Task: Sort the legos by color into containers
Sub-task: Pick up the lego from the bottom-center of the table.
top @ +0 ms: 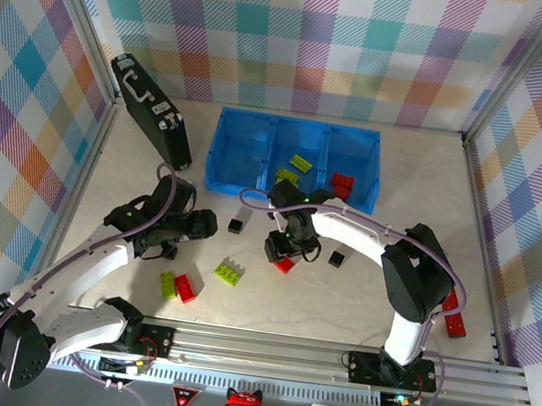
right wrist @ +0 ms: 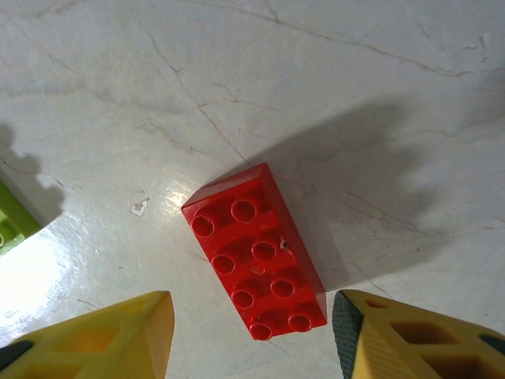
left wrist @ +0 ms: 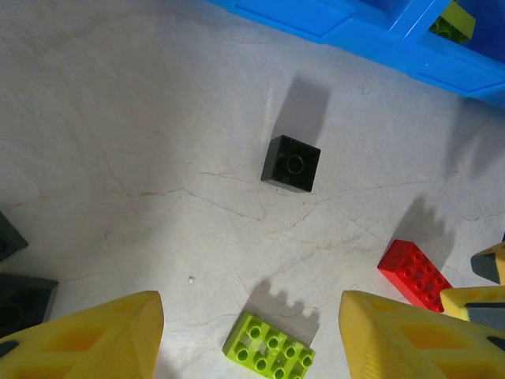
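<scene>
Red brick (right wrist: 254, 260) flat, studs up; black cube (left wrist: 291, 163), lime brick (left wrist: 269, 350) loose; blue tray (top: 233, 152) holds other bricks (top: 301, 163).

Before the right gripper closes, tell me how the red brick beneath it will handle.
The red brick looks like rigid moulded plastic, so it probably won't flex. Lying flat, studs up, it's unlikely to roll or tip. Its glossy sides might slip slightly.

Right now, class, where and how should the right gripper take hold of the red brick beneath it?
I'd grip the red brick by its two long side walls, coming from straight above. It lies flat, studs up, skewed to the open right gripper, so turn the wrist first.
</scene>
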Robot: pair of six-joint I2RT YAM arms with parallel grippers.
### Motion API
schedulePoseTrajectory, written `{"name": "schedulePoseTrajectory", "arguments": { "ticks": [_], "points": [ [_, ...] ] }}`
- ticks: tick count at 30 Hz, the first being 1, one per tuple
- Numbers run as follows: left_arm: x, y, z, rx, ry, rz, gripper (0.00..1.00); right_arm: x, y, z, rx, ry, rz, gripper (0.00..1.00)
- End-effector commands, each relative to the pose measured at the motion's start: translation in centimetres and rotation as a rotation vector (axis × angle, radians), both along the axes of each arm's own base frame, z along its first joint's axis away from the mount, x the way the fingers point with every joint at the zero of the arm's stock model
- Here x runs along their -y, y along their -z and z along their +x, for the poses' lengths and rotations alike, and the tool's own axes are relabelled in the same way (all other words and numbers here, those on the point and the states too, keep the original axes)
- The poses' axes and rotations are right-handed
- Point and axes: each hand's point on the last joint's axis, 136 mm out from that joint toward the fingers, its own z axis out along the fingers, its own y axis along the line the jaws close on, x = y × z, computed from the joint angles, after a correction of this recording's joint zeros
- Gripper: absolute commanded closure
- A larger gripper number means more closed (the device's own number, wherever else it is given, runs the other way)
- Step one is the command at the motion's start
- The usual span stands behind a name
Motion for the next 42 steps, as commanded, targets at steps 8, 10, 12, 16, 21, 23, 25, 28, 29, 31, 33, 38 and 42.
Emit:
{"name": "schedulePoseTrajectory", "arguments": {
  "ticks": [8,10,12,16,21,23,25,28,29,31,33,38,42],
  "points": [
    [-0.6,0.3,-1.0,-0.023,-0.017,-0.014,0.39,0.2,1.3,-0.5,0.0,-0.063,-0.08,0.43],
    [-0.6,0.2,-0.9,-0.019,-0.019,-0.014,0.39,0.1,1.7,-0.6,-0.003,-0.074,-0.092,0.44],
    [-0.5,0.1,-0.9,-0.014,-0.017,-0.018,0.39,0.0,1.9,-0.8,-0.007,-0.082,-0.099,0.44],
    [-0.6,0.0,-0.9,-0.016,-0.016,-0.016,0.39,-0.2,2.4,-1.0,-0.014,-0.094,-0.111,0.44],
    [-0.7,-0.1,-1.0,-0.011,-0.018,-0.01,0.39,-0.4,2.7,-1.1,-0.011,-0.102,-0.124,0.45],
    [-0.8,0.0,-1.0,-0.012,-0.016,-0.008,0.39,-0.6,2.8,-1.1,-0.011,-0.102,-0.126,0.46],
    [-0.9,-0.1,-1.1,-0.011,-0.017,-0.006,0.39,-0.6,2.9,-1.1,-0.012,-0.103,-0.132,0.47],
    [-0.8,0.0,-1.1,-0.013,-0.012,-0.006,0.39,-0.8,3.0,-1.1,-0.01,-0.1,-0.139,0.48],
    [-0.8,-0.1,-1.1,-0.011,-0.011,-0.006,0.39,-0.8,3.0,-1.1,-0.01,-0.098,-0.14,0.49],
    [-0.8,-0.1,-1.1,-0.012,-0.01,-0.005,0.39,-0.8,3.1,-1.1,-0.008,-0.097,-0.143,0.5],
    [-0.8,-0.1,-1.1,-0.01,-0.012,-0.006,0.39,-0.8,3.1,-1.2,-0.009,-0.097,-0.145,0.52],
    [-0.9,-0.1,-1.1,-0.006,-0.01,-0.003,0.39,-0.7,3.2,-1.4,-0.012,-0.095,-0.146,0.57],
    [-0.8,0.0,-1.1,-0.008,-0.01,-0.009,0.39,-0.7,2.9,-1.4,-0.01,-0.089,-0.144,0.59]
  ]
}}
